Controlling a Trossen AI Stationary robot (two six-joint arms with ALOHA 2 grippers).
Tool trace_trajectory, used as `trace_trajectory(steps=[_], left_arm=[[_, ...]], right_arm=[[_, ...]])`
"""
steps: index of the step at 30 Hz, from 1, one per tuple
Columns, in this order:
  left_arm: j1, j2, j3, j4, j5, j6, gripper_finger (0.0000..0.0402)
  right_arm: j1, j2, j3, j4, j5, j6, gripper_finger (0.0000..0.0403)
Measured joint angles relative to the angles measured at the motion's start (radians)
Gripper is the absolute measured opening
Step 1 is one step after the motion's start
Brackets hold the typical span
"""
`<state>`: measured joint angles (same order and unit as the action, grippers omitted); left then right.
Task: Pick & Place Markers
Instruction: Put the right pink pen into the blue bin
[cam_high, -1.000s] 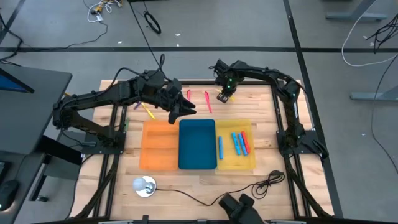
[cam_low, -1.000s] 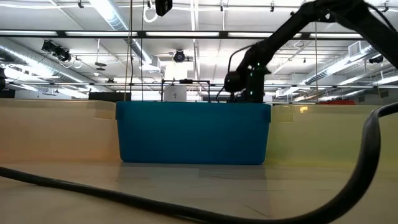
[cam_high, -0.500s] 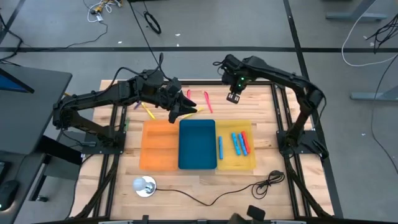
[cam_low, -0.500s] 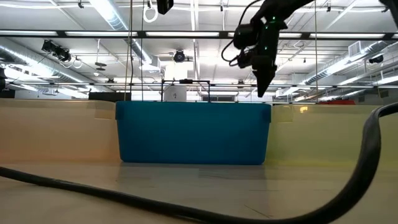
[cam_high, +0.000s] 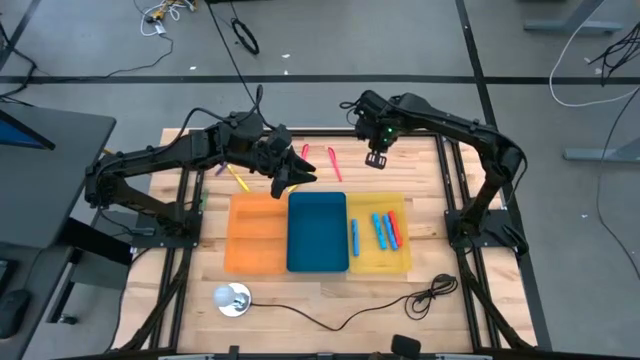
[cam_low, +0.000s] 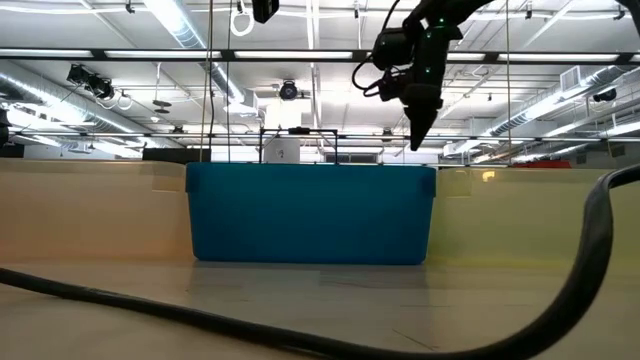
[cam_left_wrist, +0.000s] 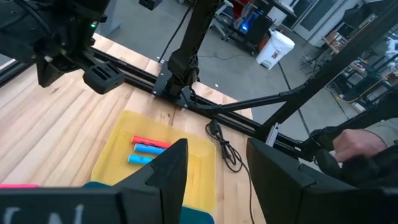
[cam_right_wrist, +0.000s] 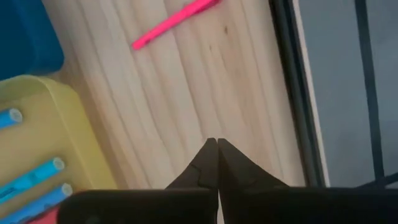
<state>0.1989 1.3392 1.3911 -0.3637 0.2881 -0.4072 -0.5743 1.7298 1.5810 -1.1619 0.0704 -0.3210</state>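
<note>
Seen from above, a wooden counter (cam_high: 420, 165) carries three flat trays side by side: an orange tray (cam_high: 255, 235), a blue tray (cam_high: 317, 233) and a yellow tray (cam_high: 400, 255). Blue and red markers (cam_high: 384, 229) lie in the yellow tray, and one blue marker (cam_high: 354, 235) lies at its edge next to the blue tray. Two pink markers (cam_high: 334, 162) lie loose on the wood behind the blue tray, and a yellow marker (cam_high: 238, 179) lies behind the orange tray. The left hand (cam_high: 296, 176) sits just behind the blue tray's back left corner, close to the loose pink markers. The right hand (cam_high: 377, 158) hangs above bare wood behind the yellow tray.

From counter height, the blue tray's wall (cam_low: 310, 213) fills the middle, and the right hand (cam_low: 416, 135) hangs above it, pointing down.

The left wrist camera shows that hand's fingers (cam_left_wrist: 168, 174) parted with nothing between them, and the yellow tray (cam_left_wrist: 112, 165) beyond.

The right wrist camera shows its fingers (cam_right_wrist: 208, 163) pressed together, empty, over wood, with one pink marker (cam_right_wrist: 174, 22) lying ahead.
</note>
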Motion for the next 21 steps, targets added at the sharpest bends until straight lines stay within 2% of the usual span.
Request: trace_trajectory(steps=[5, 12, 17, 21], left_arm=[[0.000, 0.000, 0.000, 0.000, 0.000, -0.001, 0.0172], [0.000, 0.000, 0.000, 0.000, 0.001, -0.001, 0.0172], [0.000, 0.000, 0.000, 0.000, 0.001, -0.001, 0.0172], [0.000, 0.000, 0.000, 0.000, 0.001, -0.002, 0.0172]], right_arm=[[0.005, 0.000, 0.000, 0.068, -0.002, 0.047, 0.0024], [0.013, 0.000, 0.000, 0.162, -0.036, 0.230, 0.0118], [0.018, 0.000, 0.000, 0.282, -0.037, 0.478, 0.0178], [0.018, 0.000, 0.000, 0.380, -0.040, 0.664, 0.0206]])
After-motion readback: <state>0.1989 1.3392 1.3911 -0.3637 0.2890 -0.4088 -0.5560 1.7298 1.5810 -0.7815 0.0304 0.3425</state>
